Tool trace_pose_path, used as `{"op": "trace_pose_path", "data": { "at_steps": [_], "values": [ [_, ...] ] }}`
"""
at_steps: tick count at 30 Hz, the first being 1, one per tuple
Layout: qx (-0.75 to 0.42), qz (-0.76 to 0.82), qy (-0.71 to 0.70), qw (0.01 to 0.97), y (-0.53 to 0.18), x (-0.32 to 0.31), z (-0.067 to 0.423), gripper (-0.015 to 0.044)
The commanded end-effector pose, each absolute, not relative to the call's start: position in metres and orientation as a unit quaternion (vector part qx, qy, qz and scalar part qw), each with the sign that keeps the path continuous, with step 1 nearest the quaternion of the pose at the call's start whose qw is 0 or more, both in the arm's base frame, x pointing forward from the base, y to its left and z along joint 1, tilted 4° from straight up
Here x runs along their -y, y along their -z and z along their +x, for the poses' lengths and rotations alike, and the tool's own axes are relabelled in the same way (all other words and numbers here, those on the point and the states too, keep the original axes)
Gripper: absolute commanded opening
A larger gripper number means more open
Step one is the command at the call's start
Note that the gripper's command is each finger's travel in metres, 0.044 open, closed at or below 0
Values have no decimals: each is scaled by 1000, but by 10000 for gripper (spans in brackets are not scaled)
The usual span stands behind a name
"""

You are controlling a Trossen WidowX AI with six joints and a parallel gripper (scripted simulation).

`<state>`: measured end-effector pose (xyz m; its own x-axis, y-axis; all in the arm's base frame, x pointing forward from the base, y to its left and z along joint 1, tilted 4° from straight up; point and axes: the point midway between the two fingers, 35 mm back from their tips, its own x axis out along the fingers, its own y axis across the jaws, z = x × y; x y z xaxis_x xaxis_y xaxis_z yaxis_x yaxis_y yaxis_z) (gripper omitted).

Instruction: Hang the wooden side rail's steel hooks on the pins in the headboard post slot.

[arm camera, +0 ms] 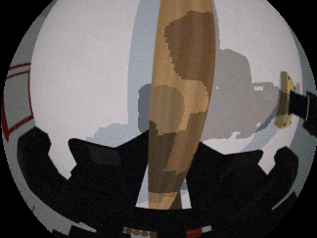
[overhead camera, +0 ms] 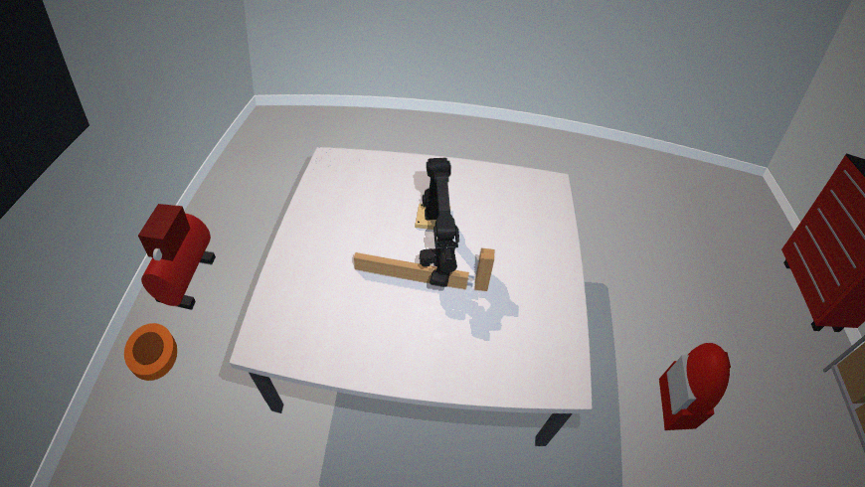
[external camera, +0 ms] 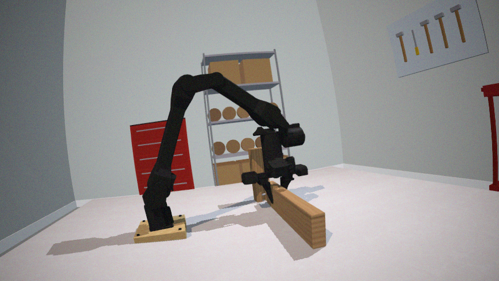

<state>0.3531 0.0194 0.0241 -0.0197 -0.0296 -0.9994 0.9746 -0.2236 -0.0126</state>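
Note:
The wooden side rail lies on its long edge on the white table. The headboard post stands upright just past the rail's near-post end, with a small gap showing in the top view. My gripper comes down from above and is shut on the rail's top edge, close to the end that faces the post. The steel hooks and the post's slot and pins are hidden behind the gripper.
The arm's wooden base plate sits on the table behind the rail. Off the table stand a red tool chest, a shelf rack, a red tank and an orange ring.

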Motion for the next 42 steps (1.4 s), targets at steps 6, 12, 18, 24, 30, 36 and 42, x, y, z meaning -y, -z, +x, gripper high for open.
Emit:
{"op": "trace_pose_path", "data": {
  "at_steps": [6,12,18,24,30,36,42],
  "values": [
    [-439,537,564,448,-24,-19,353,0],
    [-452,526,553,461,-24,-18,353,0],
    [-458,521,548,467,-24,-19,351,0],
    [-458,521,548,467,-24,-19,349,0],
    [-458,521,548,467,-24,-19,346,0],
    [-457,524,548,465,-24,-20,347,0],
    [-457,524,548,465,-24,-20,347,0]
  ]
}}
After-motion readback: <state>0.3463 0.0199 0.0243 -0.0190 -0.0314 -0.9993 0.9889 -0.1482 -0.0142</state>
